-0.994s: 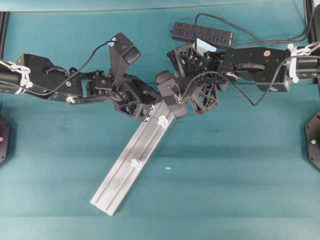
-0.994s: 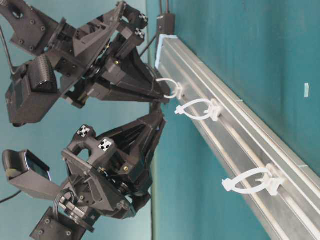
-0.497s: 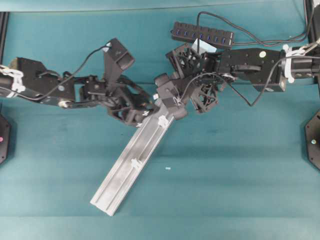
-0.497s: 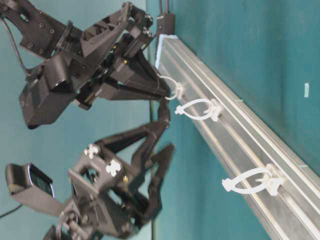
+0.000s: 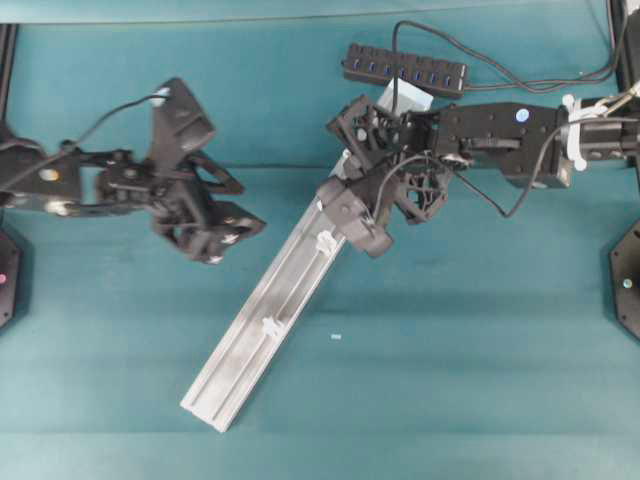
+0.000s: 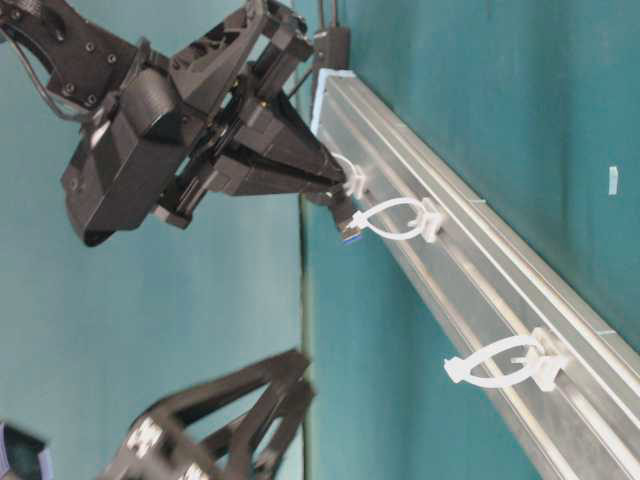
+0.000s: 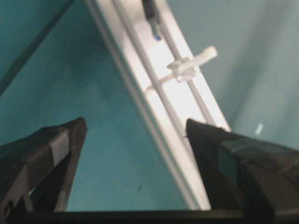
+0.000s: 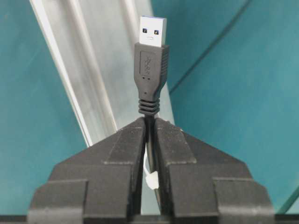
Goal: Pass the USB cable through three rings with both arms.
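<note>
Pinching the USB cable (image 8: 150, 70) just behind its plug, the right gripper (image 8: 150, 135) has its two fingers pressed together on the thin cord, with the metal-tipped plug sticking out straight ahead of the fingertips. Beyond and below the plug runs the silver rail (image 8: 93, 70), slanting away from the claw over the teal table (image 5: 450, 350). In the table-level view the right gripper (image 6: 335, 190) points at the upper end of the rail, its tip right at the first ring (image 6: 350, 178), with the plug's end showing just past that ring, beside the second ring (image 6: 395, 220). The third ring (image 6: 500, 365) stands well down the rail, away from the claw.

The left gripper (image 5: 228, 222) hangs off to the left of the rail, well apart from it, with its fingers (image 7: 56, 144) spread wide and nothing between them. Ahead of that claw the wrist view shows the rail and one ring, blurred. A black multi-port hub (image 5: 405, 68) lies behind the right arm.
</note>
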{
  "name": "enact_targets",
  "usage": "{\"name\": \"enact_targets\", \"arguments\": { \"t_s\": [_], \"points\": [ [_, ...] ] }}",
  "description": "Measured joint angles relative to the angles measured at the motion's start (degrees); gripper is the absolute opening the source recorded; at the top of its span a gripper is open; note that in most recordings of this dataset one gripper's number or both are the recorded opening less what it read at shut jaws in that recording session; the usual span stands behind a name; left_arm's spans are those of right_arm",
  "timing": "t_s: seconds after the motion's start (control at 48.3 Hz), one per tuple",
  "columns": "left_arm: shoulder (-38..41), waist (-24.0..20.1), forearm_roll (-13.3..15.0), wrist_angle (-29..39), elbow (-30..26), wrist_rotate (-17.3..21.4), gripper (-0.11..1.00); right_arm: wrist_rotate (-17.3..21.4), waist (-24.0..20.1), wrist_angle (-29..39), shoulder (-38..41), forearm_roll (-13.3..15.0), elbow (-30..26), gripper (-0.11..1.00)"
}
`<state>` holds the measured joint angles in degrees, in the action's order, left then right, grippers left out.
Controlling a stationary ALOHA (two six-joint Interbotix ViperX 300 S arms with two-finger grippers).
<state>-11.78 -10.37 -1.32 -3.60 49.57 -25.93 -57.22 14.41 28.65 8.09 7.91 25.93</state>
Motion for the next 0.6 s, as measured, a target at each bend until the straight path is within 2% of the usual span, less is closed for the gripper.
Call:
{"name": "enact_targets", "arguments": {
  "t_s": [0.166,0.352,0.6],
  "points": [
    [-4.83,0.00,0.00,0.09,2.02,3.60,0.92,-2.37,-0.44,1.05,0.09,0.00,0.00,0.08],
    [-8.88,0.00,0.00,0.26,3.78,3.87,0.92,-3.78,-1.41,1.67,0.09,0.00,0.18,0.08],
    [-13.71,0.00,0.00,3.69,4.83,4.22,0.92,-4.04,-2.72,1.32,0.09,0.00,1.23,0.08]
  ]
}}
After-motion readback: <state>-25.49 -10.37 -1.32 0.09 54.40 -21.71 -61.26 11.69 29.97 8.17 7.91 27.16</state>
